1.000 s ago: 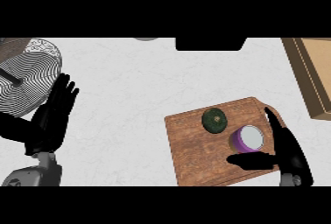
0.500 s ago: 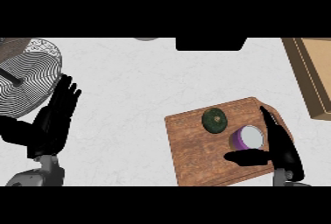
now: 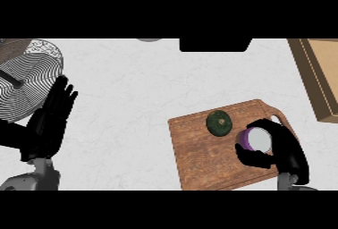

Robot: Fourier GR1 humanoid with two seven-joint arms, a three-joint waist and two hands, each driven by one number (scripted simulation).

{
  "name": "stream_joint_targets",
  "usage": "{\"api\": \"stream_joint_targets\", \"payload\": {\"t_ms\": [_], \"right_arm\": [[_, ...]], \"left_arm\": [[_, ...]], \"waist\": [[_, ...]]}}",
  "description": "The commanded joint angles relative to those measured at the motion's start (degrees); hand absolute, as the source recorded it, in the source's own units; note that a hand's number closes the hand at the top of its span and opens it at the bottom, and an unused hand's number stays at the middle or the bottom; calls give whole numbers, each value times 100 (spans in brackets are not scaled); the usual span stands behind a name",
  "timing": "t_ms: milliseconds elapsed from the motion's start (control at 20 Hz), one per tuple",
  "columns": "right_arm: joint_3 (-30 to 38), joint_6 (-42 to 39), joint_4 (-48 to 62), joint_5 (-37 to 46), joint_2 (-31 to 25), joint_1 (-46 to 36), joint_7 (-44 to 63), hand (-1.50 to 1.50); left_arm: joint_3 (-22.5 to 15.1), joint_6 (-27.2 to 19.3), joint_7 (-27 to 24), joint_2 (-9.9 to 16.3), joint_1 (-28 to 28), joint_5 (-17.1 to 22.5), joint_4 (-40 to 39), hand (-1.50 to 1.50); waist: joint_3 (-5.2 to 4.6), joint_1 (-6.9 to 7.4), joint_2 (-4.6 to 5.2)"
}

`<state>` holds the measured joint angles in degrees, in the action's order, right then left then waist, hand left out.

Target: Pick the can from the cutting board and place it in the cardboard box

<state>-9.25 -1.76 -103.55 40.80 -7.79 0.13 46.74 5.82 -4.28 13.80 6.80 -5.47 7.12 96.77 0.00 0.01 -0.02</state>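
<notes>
With the right hand (image 3: 280, 150) curled round the purple can (image 3: 254, 139) on the cutting board (image 3: 204, 156), seat fingers fully before lifting, clearing the dark avocado (image 3: 219, 122) just beyond its fingertips, toward the cardboard box (image 3: 320, 76) farther ahead; the left hand (image 3: 49, 120) rests open.

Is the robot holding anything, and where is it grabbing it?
Yes. The right hand curls around the sides of the purple can on the cutting board: fingers behind it, thumb in front. The left hand holds nothing.
</notes>
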Motion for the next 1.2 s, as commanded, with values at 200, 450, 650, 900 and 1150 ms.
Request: {"api": "stream_joint_targets", "payload": {"t_ms": [200,450,650,900,1150], "right_arm": [[317,-226,414,404,-400,-984,-192,150],[-264,-821,2131,912,-814,-2733,-898,150],[-181,-508,3504,1183,-862,-3899,-1607,150],[-311,-668,4445,1379,-731,-5044,-2158,150],[279,480,4418,1427,-212,-5499,-1560,150]], "left_arm": [[-116,129,-381,-93,258,-117,-118,0],[-277,124,74,-106,-522,-43,-178,0],[-338,69,-6,-160,-263,-151,-108,0],[105,211,-342,8,-277,99,-512,0],[-122,-63,-178,-148,-243,-186,-301,0]], "waist": [[-1,55,6],[1,556,167],[7,473,110],[-4,208,53],[1,121,31]]}}
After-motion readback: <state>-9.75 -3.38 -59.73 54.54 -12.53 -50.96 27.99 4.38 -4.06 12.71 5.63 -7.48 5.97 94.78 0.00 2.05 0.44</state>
